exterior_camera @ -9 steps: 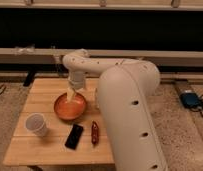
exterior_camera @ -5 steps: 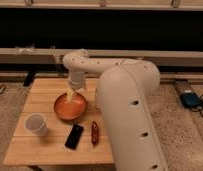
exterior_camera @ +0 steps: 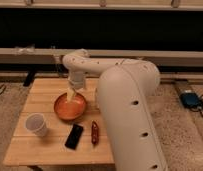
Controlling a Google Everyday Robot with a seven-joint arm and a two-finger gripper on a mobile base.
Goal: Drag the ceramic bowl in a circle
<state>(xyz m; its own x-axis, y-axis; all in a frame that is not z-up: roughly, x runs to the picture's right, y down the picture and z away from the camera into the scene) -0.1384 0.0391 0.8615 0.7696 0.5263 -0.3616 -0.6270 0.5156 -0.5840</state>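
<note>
The ceramic bowl [exterior_camera: 70,106] is wide, shallow and glossy orange-brown with a darker rim. It sits near the middle of the wooden table [exterior_camera: 42,90]. My gripper [exterior_camera: 71,94] reaches down from the white arm [exterior_camera: 80,62] and sits at the bowl's far rim, pointing into the bowl. The large white arm segment [exterior_camera: 127,115] covers the table's right side.
A small white cup [exterior_camera: 36,124] stands at the table's front left. A black phone [exterior_camera: 74,136] and a red-brown oblong object [exterior_camera: 94,132] lie in front of the bowl. A dark wall and rail run behind the table. A blue object [exterior_camera: 190,99] lies on the floor at right.
The gripper and bowl have barely moved; the bowl sits in the same place on the table as before.
</note>
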